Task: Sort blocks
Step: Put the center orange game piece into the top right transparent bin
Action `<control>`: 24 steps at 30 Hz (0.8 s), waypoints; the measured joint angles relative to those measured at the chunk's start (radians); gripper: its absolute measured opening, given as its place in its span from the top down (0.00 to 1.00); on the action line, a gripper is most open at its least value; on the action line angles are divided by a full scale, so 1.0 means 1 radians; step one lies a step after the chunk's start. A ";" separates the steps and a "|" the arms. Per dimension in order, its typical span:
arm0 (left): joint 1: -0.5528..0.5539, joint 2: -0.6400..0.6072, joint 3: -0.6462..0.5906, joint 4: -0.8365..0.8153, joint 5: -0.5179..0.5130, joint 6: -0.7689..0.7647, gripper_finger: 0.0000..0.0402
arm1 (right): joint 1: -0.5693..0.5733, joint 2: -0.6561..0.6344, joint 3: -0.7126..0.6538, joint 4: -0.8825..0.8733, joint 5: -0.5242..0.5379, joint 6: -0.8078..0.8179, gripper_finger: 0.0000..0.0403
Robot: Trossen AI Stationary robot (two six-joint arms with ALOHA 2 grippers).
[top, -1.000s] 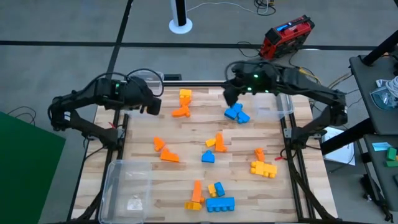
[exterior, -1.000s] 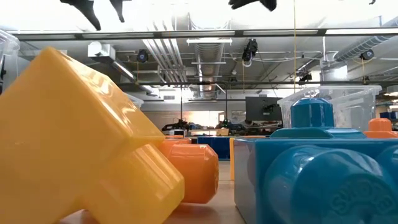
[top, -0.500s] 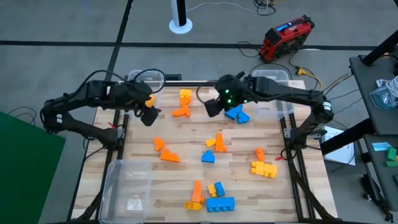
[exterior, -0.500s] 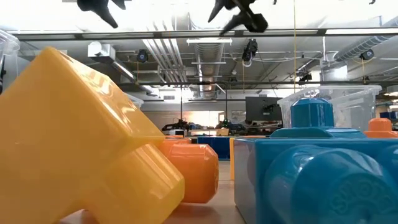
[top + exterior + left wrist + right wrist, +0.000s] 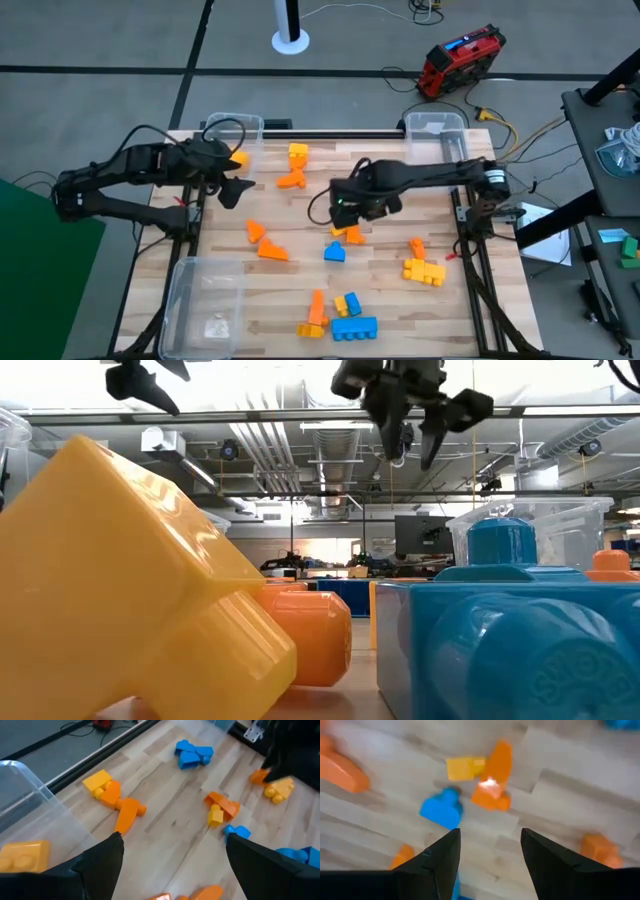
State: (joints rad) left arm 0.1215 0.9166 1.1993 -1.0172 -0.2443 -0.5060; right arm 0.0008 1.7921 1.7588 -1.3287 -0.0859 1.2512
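Small plastic toy blocks (image 5: 340, 305) in blue, orange and yellow lie scattered over the wooden tabletop. A yellow-and-orange pair (image 5: 295, 166) sits at the far edge, an orange-yellow cluster with a blue block (image 5: 335, 252) mid-table, and a wide blue brick (image 5: 354, 327) nearest the front.

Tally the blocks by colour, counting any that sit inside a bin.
Orange blocks: 7
Yellow blocks: 6
Blue blocks: 5
Total: 18
This is a best count. Some pieces touch or stack, and the right arm hides the blue pair in the high view.
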 joint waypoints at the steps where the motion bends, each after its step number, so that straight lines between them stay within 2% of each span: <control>1: 0.000 -0.003 -0.001 0.000 0.000 0.000 0.19 | 0.004 0.016 0.000 0.000 -0.002 0.005 0.50; 9: 0.000 -0.025 -0.010 0.000 -0.023 0.000 0.20 | 0.010 0.092 -0.057 0.053 -0.001 -0.046 0.43; 15: 0.000 -0.045 -0.032 -0.003 -0.026 -0.012 0.20 | 0.006 0.028 -0.226 0.207 -0.001 -0.025 0.35; 20: 0.000 -0.058 -0.059 -0.005 -0.034 -0.027 0.19 | 0.005 -0.018 -0.390 0.369 -0.001 0.034 0.32; 24: 0.000 -0.055 -0.061 -0.004 -0.034 -0.027 0.19 | 0.006 -0.019 -0.463 0.498 -0.001 0.067 0.31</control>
State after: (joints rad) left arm 0.1215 0.8617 1.1381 -1.0210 -0.2787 -0.5327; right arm 0.0063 1.7727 1.2961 -0.8311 -0.0868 1.3181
